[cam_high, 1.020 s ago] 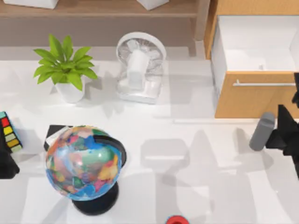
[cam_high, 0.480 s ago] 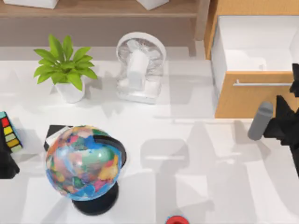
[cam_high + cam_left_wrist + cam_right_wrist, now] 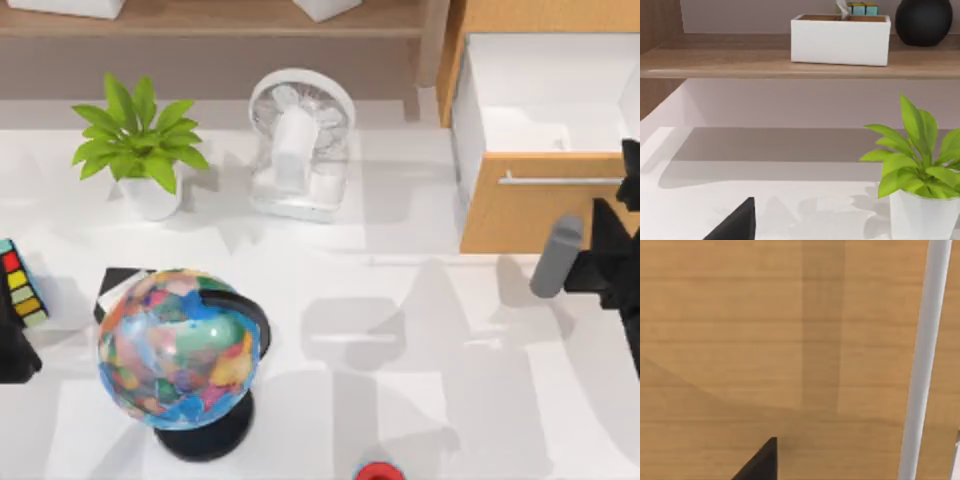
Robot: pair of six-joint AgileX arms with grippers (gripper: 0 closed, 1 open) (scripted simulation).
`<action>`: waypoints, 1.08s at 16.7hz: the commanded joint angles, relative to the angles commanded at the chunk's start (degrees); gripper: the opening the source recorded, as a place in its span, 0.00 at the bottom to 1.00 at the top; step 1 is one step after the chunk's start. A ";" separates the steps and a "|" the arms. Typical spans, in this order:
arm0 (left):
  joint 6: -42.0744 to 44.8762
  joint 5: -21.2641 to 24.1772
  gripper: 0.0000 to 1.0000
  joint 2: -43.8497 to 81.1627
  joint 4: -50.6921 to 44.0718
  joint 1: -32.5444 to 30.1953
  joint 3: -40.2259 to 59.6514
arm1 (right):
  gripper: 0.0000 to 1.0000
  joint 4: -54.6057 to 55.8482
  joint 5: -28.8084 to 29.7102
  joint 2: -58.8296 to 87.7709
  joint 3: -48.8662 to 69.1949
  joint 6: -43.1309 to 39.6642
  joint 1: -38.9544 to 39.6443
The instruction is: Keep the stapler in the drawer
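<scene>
Since the earlier frames, right gripper (image 3: 590,268) has moved slightly toward the bench's rear; it now overlaps the wood front of the drawer (image 3: 530,215). Its fingers are open and empty. Drawer stands open, white interior bare, silver handle (image 3: 925,360) close before the wrist camera. Remaining: pick up the stapler, put it in the drawer. Left arm parked at the left edge.

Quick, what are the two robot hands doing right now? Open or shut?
Left gripper: parked at the table's left edge; cannot be told.
Right gripper: open and empty, just below the open drawer.
</scene>
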 joint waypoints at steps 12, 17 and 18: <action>0.00 0.00 1.00 0.00 0.00 0.00 0.00 | 0.00 0.00 0.00 0.00 0.00 0.00 0.00; 0.00 0.00 1.00 0.00 0.00 0.00 0.00 | 0.00 0.00 0.00 0.00 0.00 0.00 0.00; 0.00 0.00 1.00 0.00 0.00 0.00 0.00 | 0.00 -0.16 0.03 0.12 -0.08 0.18 0.08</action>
